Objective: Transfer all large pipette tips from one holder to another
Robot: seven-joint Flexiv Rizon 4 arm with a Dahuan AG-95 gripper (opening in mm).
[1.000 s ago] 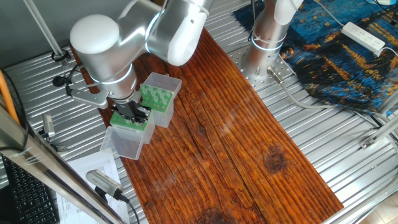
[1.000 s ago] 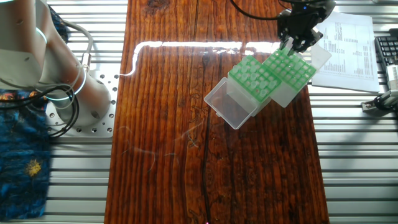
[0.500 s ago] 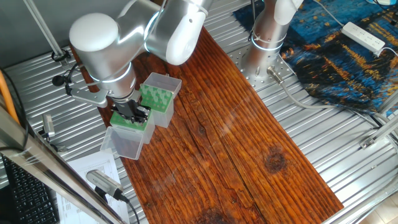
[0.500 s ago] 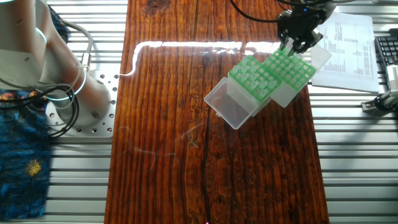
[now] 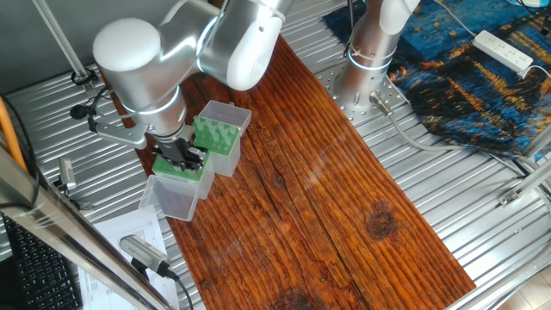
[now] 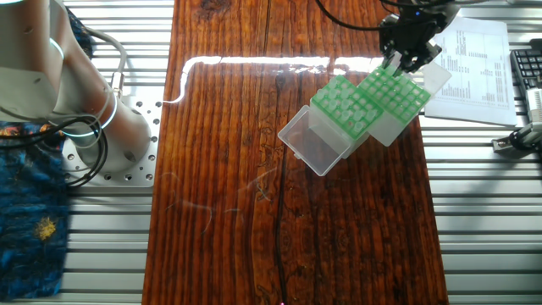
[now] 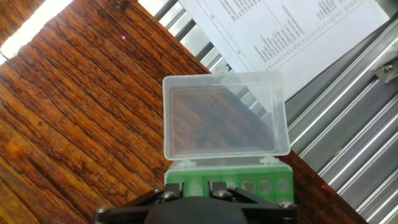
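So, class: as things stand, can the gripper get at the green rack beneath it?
Probably yes. The gripper hangs right above that green rack, whose clear lid is swung fully open, so nothing visible blocks a straight descent.

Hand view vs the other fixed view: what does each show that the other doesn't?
Only the hand view shows the clear hinged lid close up, with wood grain visible through it. Only the other fixed view shows the second green rack, its own open lid, the arm's base and a keyboard. Both show the green rack under the gripper, the printed sheet and the wooden board.
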